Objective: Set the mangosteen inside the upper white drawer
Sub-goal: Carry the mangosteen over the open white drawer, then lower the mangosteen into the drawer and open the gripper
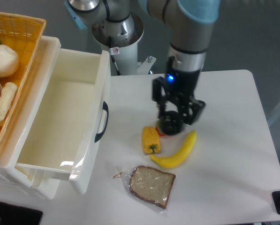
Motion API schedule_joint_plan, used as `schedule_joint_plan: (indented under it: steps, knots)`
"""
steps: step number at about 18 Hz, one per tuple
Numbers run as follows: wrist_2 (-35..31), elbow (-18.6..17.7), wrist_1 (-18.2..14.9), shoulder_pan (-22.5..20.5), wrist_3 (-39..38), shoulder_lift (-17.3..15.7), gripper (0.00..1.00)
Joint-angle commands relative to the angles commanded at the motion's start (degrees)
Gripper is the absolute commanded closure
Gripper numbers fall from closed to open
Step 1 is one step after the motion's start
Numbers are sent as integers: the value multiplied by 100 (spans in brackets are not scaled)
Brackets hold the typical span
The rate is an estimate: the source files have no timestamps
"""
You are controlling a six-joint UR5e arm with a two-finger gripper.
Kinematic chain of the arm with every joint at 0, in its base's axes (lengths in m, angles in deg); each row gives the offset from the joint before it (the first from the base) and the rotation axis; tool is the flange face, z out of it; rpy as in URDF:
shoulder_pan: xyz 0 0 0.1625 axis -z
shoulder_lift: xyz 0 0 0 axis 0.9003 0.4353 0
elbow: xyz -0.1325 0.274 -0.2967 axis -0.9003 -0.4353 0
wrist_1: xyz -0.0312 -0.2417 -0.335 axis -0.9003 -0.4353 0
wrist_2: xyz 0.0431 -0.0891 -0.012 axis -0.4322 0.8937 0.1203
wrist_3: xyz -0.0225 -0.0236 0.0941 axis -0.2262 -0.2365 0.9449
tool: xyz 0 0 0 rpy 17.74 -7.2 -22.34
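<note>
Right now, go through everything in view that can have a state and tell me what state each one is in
gripper: raised above the table, shut on the mangosteen
mangosteen: dark, held in the fingers, off the table
upper white drawer: pulled open, nothing inside
red pepper: on the table, mostly hidden behind the gripper
yellow pepper: lying on the table
banana: lying on the table
bread slice: in a clear bag

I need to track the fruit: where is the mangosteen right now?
The mangosteen is held in the gripper, above the table right of centre, over the red pepper and beside the yellow pepper.
</note>
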Motion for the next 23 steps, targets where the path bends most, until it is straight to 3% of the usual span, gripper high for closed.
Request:
schedule_joint_plan:
  steps: [4, 10, 17, 23]
  knots:
    - [0, -167, -246, 509, -210, -378, 78]
    - [9, -422, -255, 1336, -430, -660, 77]
    - [9, -703, -229, 1644, -334, -546, 76]
    - [-8, -739, -299, 1732, 202, -178, 76]
